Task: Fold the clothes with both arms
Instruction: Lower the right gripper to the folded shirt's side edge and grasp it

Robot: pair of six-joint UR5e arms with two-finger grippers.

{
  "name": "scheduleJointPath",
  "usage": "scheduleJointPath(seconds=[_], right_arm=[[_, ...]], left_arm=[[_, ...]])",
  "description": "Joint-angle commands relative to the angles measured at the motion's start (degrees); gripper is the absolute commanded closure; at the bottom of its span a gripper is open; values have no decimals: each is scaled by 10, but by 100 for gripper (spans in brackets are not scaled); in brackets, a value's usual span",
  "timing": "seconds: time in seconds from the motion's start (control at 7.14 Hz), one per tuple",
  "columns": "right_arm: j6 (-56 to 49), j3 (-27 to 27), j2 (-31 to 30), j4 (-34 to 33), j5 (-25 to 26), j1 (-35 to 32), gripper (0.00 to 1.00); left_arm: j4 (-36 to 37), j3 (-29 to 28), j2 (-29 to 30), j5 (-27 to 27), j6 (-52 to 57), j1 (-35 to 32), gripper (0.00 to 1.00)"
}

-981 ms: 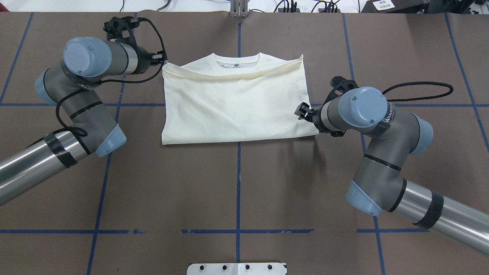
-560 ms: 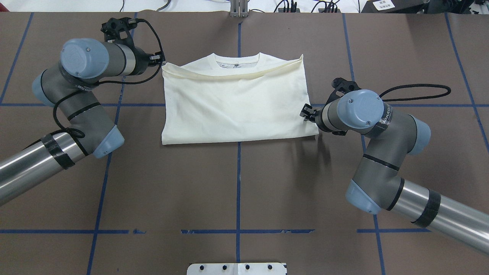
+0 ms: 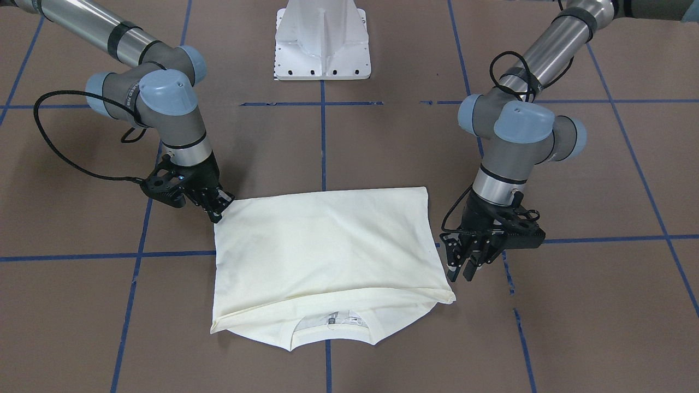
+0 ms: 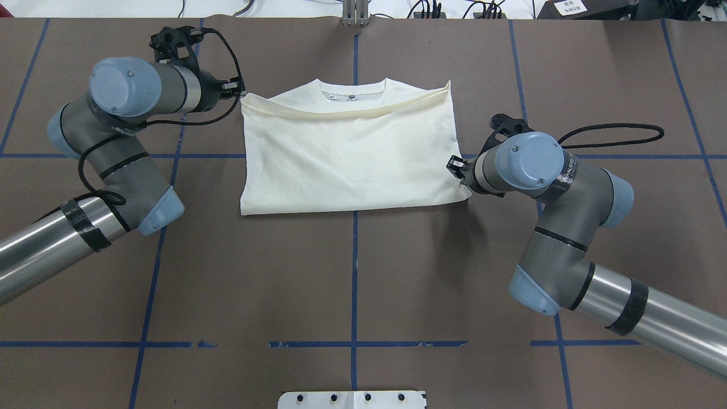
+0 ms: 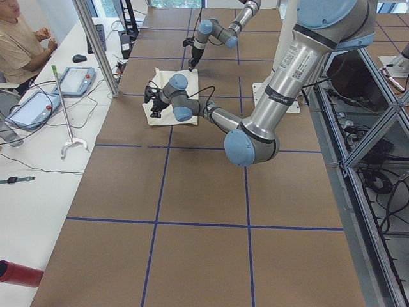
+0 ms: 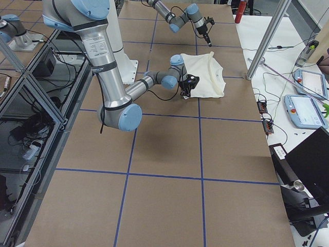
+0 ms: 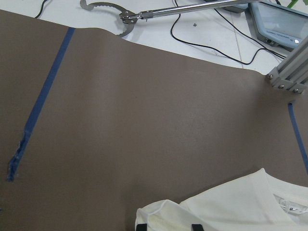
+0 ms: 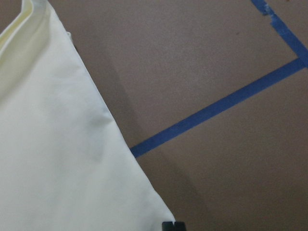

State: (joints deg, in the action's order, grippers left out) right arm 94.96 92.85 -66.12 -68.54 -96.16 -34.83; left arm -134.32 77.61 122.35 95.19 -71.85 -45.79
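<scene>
The cream shirt (image 4: pixel 349 153) lies folded on the brown table, plain side up, collar at the far edge; it also shows in the front view (image 3: pixel 327 251). My left gripper (image 4: pixel 237 88) is open at the shirt's far left corner (image 7: pixel 159 214). In the left wrist view the cloth lies below its fingertips (image 7: pixel 140 226). In the front view the left gripper (image 3: pixel 460 271) hangs just beside the shirt's edge. My right gripper (image 4: pixel 454 166) is low at the shirt's near right corner (image 8: pixel 159 207), fingers together. It is closing on the cloth. It shows at the front view's left (image 3: pixel 219 212).
The white pedestal base (image 3: pixel 322 41) stands at the robot's side of the table. Blue tape lines (image 4: pixel 355 272) grid the brown surface. Beyond the far edge lie a grabber tool (image 7: pixel 159 12), cables and pendants. An operator (image 5: pixel 22 45) sits there.
My right gripper has shifted slightly left at the shirt's right edge and its fingers look closer together. The left gripper has edged a little left. The shirt has barely moved.
</scene>
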Motion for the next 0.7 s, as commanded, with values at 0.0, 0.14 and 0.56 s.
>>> scheduleJointPath(seconds=[0.0, 0.14, 0.56], right_arm=[[2, 0, 11, 0, -1, -1, 100], [2, 7, 12, 1, -3, -4, 100], [0, 24, 3, 0, -5, -5, 100]], left_arm=[[0, 0, 0, -1, 0, 0, 58], [0, 0, -1, 0, 0, 0, 58], [0, 0, -1, -1, 0, 0, 58]])
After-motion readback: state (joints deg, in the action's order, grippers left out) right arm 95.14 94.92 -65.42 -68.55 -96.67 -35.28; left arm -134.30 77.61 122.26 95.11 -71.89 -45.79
